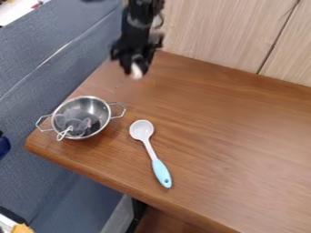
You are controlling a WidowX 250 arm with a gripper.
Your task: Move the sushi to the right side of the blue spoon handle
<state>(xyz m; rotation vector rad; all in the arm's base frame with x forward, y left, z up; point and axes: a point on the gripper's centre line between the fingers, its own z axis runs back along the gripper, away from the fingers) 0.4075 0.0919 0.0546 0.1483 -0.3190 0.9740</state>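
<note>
A steel two-handled pan [100, 105] sits near the left corner of the bench [231, 132], one handle reaching towards the edge; inside lies a grey, see-through mesh item [74, 119] with a pale loop over the rim. Just beside the pan, the spoon [162, 173] lies flat, white bowl towards the wood-panelled wall [218, 32], blue handle towards the front edge. The hand [135, 65] hangs raised over the rear left part of the bench, closed on a small white piece, evidently the sushi [137, 71]; blur and the dark fingers obscure its outline. The arm is cut off at the top edge, a blue object [3, 145] at the left. A grey-blue sofa [45, 68] adjoins the bench's left side. Bench surface extends between hand and spoon, and from the spoon's handle rightward to the picture's edge.
</note>
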